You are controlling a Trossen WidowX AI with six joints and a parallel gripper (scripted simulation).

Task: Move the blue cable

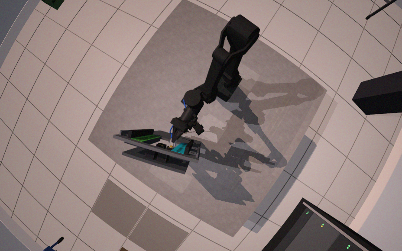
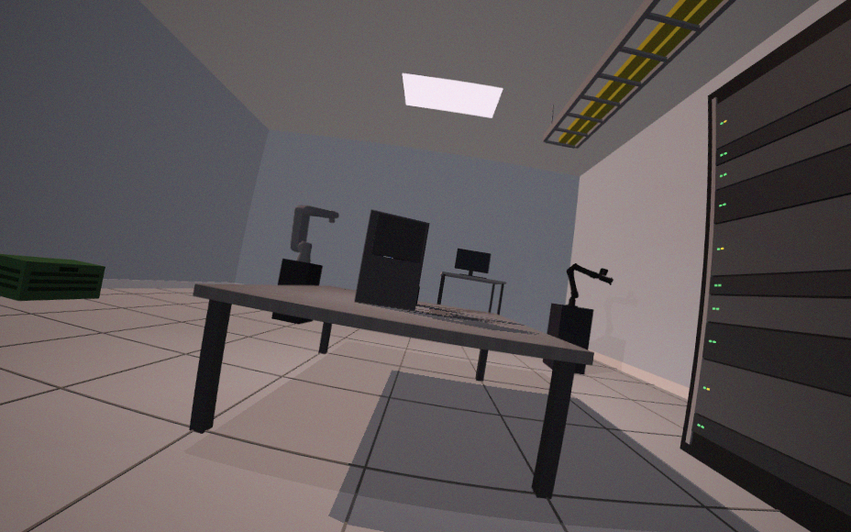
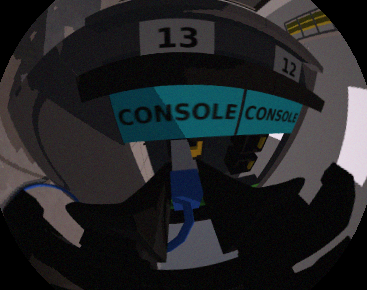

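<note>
- Evidently the pincer (image 1: 173, 140) (image 3: 183, 165) is closed down on the blue plug (image 3: 186, 184), its fingers a little apart with the plug's body filling the space between them.
- Plug: its pale clear end (image 3: 181, 152) points away from the wrist camera, up to the lower edge of the larger teal CONSOLE label (image 3: 179, 113). A yellow-orange port part shows just beside that end. Seated or merely close — cannot tell from these views.
- Blue cable (image 1: 170, 129) (image 3: 188, 220): leaves the back of the plug, curves between the fingers; from above, a stretch of it bows out beside the pincer.
- Labels: grey plate marked 13 (image 3: 176, 37) over the larger teal label; plate marked 12 (image 3: 288, 66) over the smaller CONSOLE label (image 3: 270, 114).
- Server frame (image 1: 155, 148) (image 2: 382, 283): stands upright on the counter (image 1: 152, 62) (image 2: 283, 307), a green label (image 1: 146, 138) at its other end from the teal.
- Black arm (image 1: 214, 73): bent, reaching over the counter to the frame; the exterior view hides it behind the frame's back.
- Surroundings: green crate (image 2: 61, 281) on the tiled floor, tall server cabinet (image 2: 805, 264) with small green and amber lights.
</note>
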